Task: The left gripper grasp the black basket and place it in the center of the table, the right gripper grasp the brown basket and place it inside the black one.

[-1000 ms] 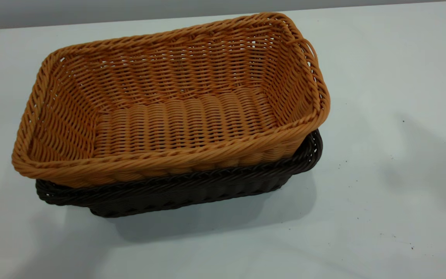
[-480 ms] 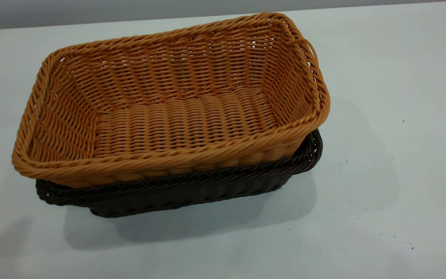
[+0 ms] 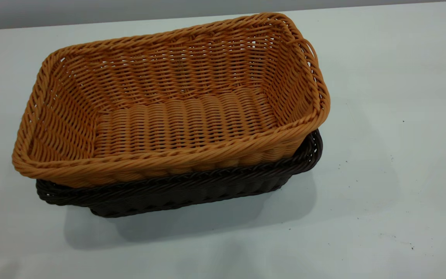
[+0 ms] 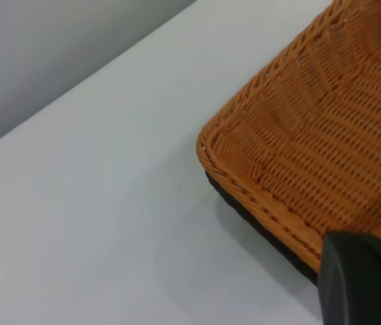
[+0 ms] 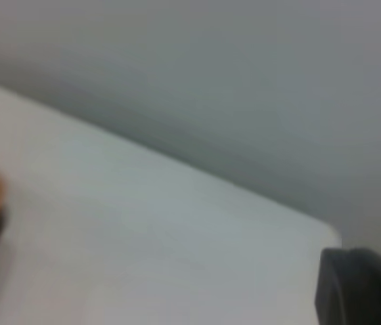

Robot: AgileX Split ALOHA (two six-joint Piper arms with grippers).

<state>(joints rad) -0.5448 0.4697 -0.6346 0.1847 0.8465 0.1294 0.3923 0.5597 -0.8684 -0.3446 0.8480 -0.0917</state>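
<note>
Brown basket (image 3: 176, 112) nested in black basket (image 3: 192, 190) blocks table (image 3: 393, 174) centre; bare tabletop all round, widest at right.

Neither arm is seen in the exterior view. In the left wrist view, only a small black part of the left gripper (image 4: 363, 277) is shown at the picture's edge; its fingers are cut off, so their separation cannot be determined. In the right wrist view, a dark rounded part of the right gripper (image 5: 361, 286) is shown at the picture's corner, likewise with no fingertips visible. No object is seen held by either gripper. The pose of each arm cannot be established from these views.
</note>
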